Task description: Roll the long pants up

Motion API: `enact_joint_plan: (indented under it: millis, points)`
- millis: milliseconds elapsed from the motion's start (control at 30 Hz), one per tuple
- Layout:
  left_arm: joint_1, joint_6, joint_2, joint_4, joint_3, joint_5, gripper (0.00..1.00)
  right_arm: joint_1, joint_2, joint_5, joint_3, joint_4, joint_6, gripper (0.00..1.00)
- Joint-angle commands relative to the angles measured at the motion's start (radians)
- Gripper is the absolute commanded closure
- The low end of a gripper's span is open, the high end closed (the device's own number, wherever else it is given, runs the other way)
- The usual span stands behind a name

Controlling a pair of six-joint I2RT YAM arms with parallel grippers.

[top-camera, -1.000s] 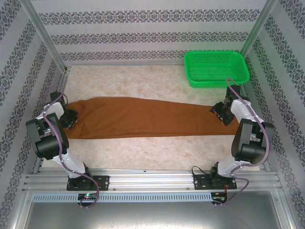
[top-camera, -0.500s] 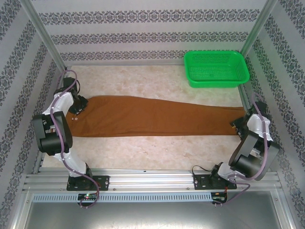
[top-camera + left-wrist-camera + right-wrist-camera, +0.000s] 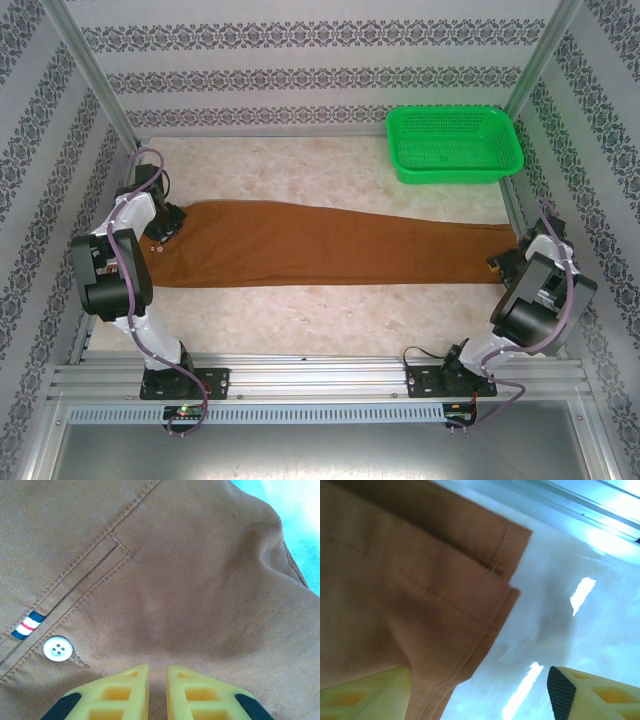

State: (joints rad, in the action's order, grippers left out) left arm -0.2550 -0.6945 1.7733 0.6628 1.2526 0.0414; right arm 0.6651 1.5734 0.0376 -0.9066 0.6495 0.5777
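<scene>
Long pants [image 3: 320, 245] lie flat across the surface [image 3: 300, 330], waist left, hems right, pulled straighter than a second ago. Left fingers [image 3: 127, 692] now sit at the waist's far corner, having moved from the near one. They are nearly together over the cloth near the button [image 3: 58, 648]; cannot tell if they pinch it. Right fingers [image 3: 590, 695] are spread wide, drawn back to the hems.

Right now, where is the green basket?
In the top view, the green basket sits at the far right corner of the table, apart from the long pants, beyond their leg end.
</scene>
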Motion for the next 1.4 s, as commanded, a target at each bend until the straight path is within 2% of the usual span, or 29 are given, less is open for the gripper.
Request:
enact_joint_plan:
  millis: [0,367,500,533,600,633,733,900,1067,1233,1367]
  points:
    - [0.006,0.021,0.025,0.028,0.021,-0.004,0.84,0.026,0.024,-0.039,-0.040,-0.006,0.014,0.26]
    - [0.010,0.029,0.064,0.040,0.054,0.008,0.87,0.032,0.243,-0.089,-0.182,-0.032,0.029,0.26]
    - [0.010,0.034,0.060,0.043,0.048,-0.007,0.87,0.030,0.299,-0.053,-0.189,-0.053,0.029,0.32]
    - [0.010,0.036,0.058,0.043,0.048,-0.004,0.87,0.028,0.310,-0.039,-0.186,-0.066,0.022,0.42]
    - [0.010,0.036,0.059,0.041,0.045,-0.004,0.87,0.028,0.321,-0.028,-0.179,-0.086,0.018,0.93]
    - [0.010,0.037,0.059,0.039,0.043,-0.004,0.88,0.029,0.316,-0.024,-0.179,-0.089,0.014,1.00]
    - [0.010,0.037,0.044,0.022,0.026,0.014,0.89,-0.004,0.236,-0.066,-0.164,-0.082,0.003,1.00]
    - [0.032,0.025,-0.001,-0.023,-0.010,0.071,0.90,-0.156,-0.011,-0.170,-0.188,-0.034,-0.004,1.00]
    - [0.083,0.020,-0.062,-0.006,-0.023,-0.001,0.88,-0.392,-0.164,-0.178,-0.275,0.013,-0.010,1.00]
    - [0.103,0.003,-0.183,-0.097,-0.116,-0.008,0.58,-0.691,-0.193,-0.163,-0.349,0.045,0.019,1.00]
    - [0.105,0.038,-0.272,-0.129,-0.143,-0.024,0.45,-0.929,-0.129,-0.121,-0.425,0.040,0.049,1.00]
